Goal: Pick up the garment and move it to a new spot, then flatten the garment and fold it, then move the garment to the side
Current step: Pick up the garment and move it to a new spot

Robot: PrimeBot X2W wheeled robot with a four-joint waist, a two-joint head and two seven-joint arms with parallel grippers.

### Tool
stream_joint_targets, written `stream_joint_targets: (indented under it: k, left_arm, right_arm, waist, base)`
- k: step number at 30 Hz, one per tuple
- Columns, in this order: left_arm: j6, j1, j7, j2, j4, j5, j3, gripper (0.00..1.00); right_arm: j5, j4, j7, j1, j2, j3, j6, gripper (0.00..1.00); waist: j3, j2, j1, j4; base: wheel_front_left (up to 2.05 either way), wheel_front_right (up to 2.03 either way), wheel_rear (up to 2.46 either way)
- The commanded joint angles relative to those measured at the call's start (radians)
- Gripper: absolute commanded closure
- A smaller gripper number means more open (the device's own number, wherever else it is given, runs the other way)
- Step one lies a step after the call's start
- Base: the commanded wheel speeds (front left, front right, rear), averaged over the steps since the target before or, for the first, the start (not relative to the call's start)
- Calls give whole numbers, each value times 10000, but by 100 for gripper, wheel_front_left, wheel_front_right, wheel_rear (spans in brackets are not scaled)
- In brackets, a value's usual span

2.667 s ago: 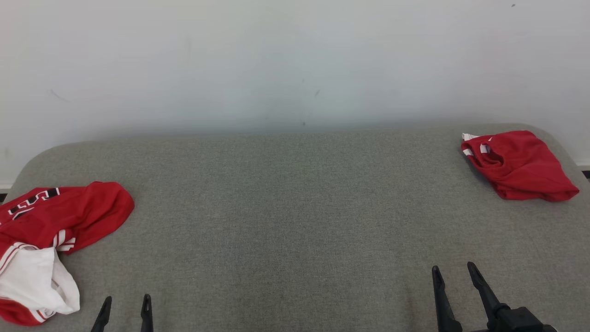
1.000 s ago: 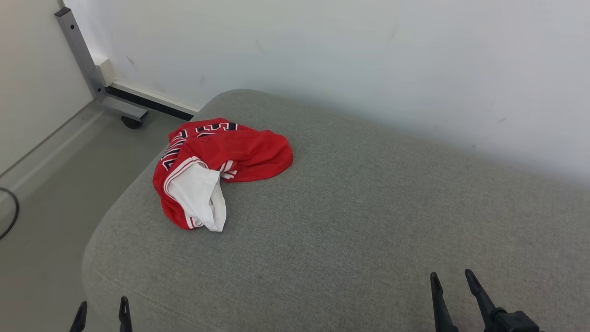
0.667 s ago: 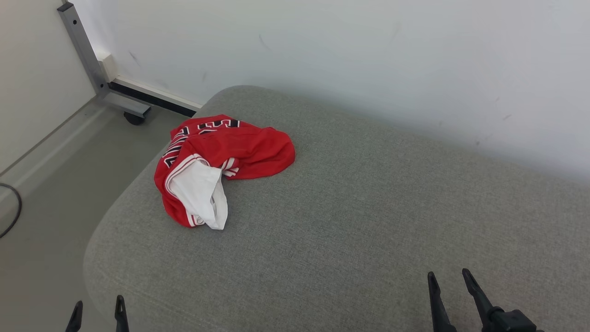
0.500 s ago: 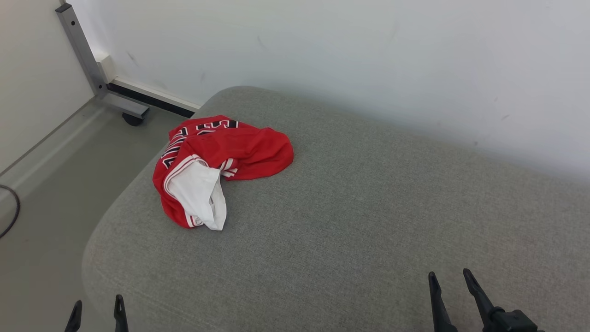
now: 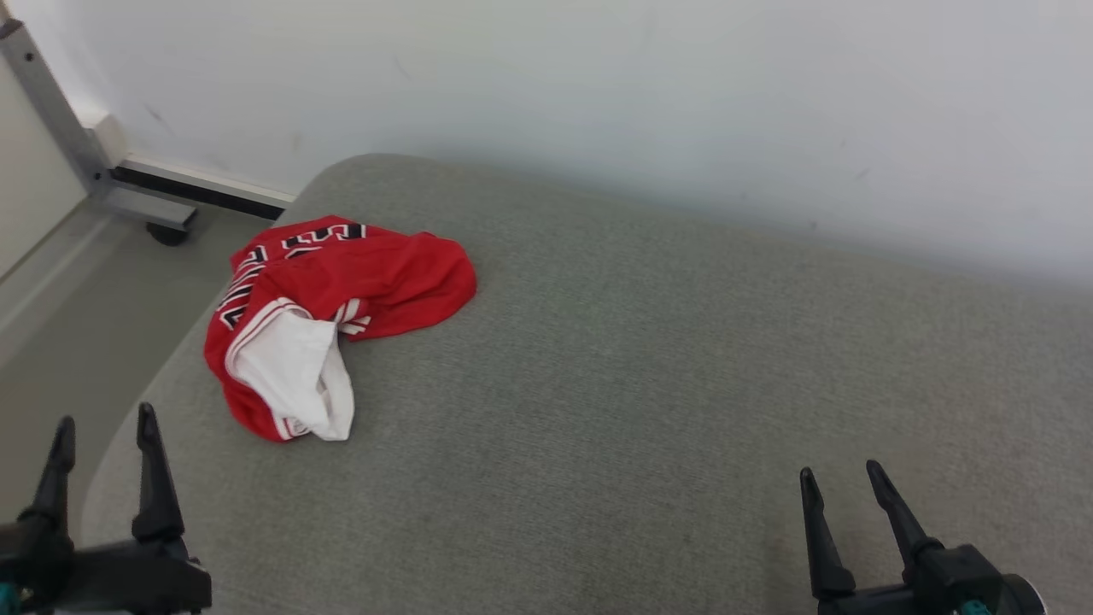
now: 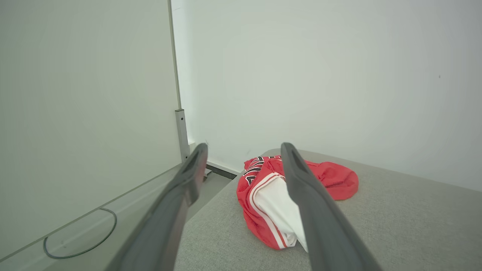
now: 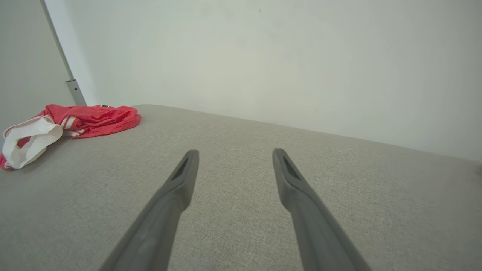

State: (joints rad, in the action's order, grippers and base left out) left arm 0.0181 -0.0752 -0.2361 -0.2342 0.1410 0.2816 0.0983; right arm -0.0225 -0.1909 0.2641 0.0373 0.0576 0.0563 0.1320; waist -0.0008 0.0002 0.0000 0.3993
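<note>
A crumpled red garment point(image 5: 341, 286) with white trim, black lettering and a white inner part lies near the left end of the grey cushioned surface point(image 5: 649, 376). My left gripper point(image 5: 102, 423) stands open at the lower left, near the surface's left edge, short of the garment. In the left wrist view the garment point(image 6: 263, 192) lies just beyond the open fingers point(image 6: 312, 210). My right gripper point(image 5: 841, 478) stands open at the lower right, far from the garment, above bare fabric. The right wrist view has the garment point(image 7: 90, 116) at its far left.
A pale wall point(image 5: 598, 85) runs behind the surface. Left of the surface is bare floor point(image 5: 77, 316) with a grey metal post on a wheeled base point(image 5: 128, 201). A dark cable point(image 6: 81, 241) lies on the floor in the left wrist view.
The camera has turned left, bringing the crumpled garment fully into view and losing a folded red one at the right. My left gripper has risen higher into view; the right has moved and turned at about the same height.
</note>
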Motion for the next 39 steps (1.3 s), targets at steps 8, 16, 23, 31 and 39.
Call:
stream_joint_targets:
  k: [8, 16, 23, 31, 39]
  left_arm:
    - [204, -2289, 390, -740, 627, 593, 457, 0]
    - [440, -4128, 789, -1522, 1978, 1062, 797, 0]
    - [702, -5313, 1137, -2199, 3785, 1244, 769, 0]
    - [945, -6089, 1932, -2644, 5809, 1481, 416, 0]
    - [1110, -7002, 4340, -3014, 8151, 2136, -69, 0]
  right_arm:
    - [116, 456, 1, -692, 181, 153, -29, 0]
    - [161, 975, 1, -1212, 206, 262, -29, 0]
    - [195, 1338, 1, -1484, 211, 357, -29, 0]
    - [222, 1557, 1, -1624, 227, 417, -29, 0]
    - [249, 1582, 1, -1783, 275, 435, -29, 0]
  waist:
    - [1754, -2, 0, -2169]
    - [3015, -2, 0, -3294]
    - [3800, -2, 0, -3867]
    - [4276, -2, 0, -4045]
    - [4564, -2, 0, -4022]
  base:
    - [0, 0, 0]
    - [0, 0, 0]
    - [0, 0, 0]
    - [0, 0, 0]
    - [0, 0, 0]
